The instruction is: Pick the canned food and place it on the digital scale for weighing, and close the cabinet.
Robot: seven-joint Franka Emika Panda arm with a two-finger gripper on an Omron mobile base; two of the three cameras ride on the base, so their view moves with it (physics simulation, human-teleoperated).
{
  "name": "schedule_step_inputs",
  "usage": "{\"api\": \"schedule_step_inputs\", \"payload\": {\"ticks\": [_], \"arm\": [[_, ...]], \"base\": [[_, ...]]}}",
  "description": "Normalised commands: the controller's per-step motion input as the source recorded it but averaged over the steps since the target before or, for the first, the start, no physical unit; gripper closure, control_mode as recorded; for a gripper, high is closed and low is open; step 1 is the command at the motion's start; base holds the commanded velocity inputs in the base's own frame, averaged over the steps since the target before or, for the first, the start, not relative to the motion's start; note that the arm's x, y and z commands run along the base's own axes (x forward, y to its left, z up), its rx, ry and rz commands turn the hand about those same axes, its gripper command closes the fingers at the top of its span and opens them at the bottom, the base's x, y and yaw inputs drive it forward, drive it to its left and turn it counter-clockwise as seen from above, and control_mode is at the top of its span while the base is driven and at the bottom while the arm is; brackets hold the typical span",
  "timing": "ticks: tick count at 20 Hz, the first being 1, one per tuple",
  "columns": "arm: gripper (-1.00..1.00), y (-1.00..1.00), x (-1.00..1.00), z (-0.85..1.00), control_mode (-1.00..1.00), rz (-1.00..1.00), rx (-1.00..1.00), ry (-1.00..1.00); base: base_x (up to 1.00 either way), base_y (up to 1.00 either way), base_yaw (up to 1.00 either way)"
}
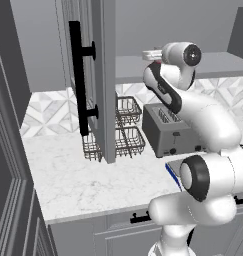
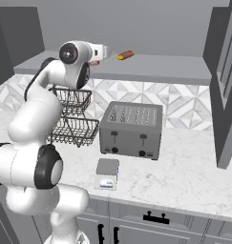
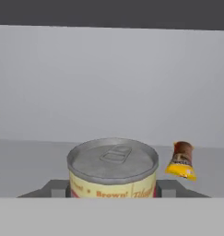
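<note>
Two fingers of my gripper (image 3: 112, 193) clamp the can (image 3: 112, 168) on the cabinet shelf (image 3: 35, 161). I should lift straight up, steering clear of the orange packet (image 3: 181, 161) at three o'clock, then carry it level to the scale (image 2: 107, 172).

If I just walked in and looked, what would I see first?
Probably the big white robot arm reaching up to the grey cabinet shelf, where its gripper is closed on the canned food, with a tiny orange-yellow packet lying beside it. Next you'd notice the grey toaster on the marble counter, and the small digital scale in front of it, with nothing on it.
</note>
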Motion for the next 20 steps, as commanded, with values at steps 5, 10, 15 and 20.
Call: {"api": "schedule_step_inputs", "payload": {"ticks": [5,10,15,20], "arm": [[1.0,0.0,-1.0,0.0,-1.0,0.0,0.04,-0.23],[1.0,-0.28,-1.0,0.0,-1.0,0.0,0.02,0.04],[1.0,-0.69,-1.0,0.0,-1.0,0.01,0.0,0.25],[1.0,-0.7,-0.77,-0.36,-1.0,0.1,0.0,0.19]], "base": [[0.0,0.0,0.0],[0.0,0.0,0.0],[0.0,0.0,0.0],[0.0,0.0,0.0]]}}
